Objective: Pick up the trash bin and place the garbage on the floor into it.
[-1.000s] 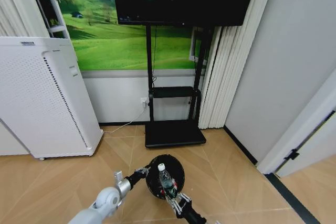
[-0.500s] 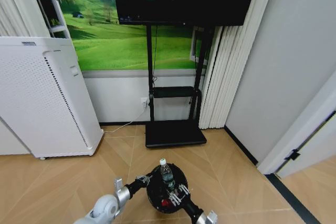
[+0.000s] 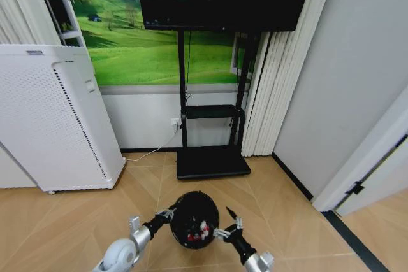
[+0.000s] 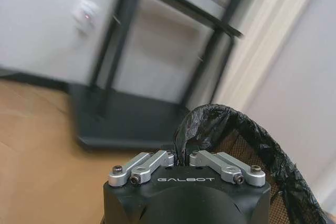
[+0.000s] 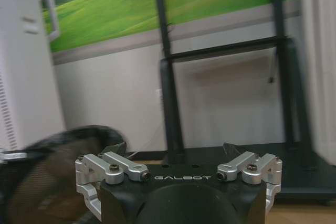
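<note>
Black mesh bin (image 3: 194,218) hangs off the floor, rim clenched by left end effector (image 3: 167,212); right end effector (image 3: 230,223) spreads empty beside it.

The left gripper (image 3: 171,212) is clamped on the trash bin's (image 3: 194,219) rim. The right gripper (image 3: 228,222) sits just beside the bin, fingers spread wide, holding nothing.

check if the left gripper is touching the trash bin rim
Touching. In the left wrist view the left gripper is shut on the black rim of the trash bin, which rises right between its fingers.
</note>
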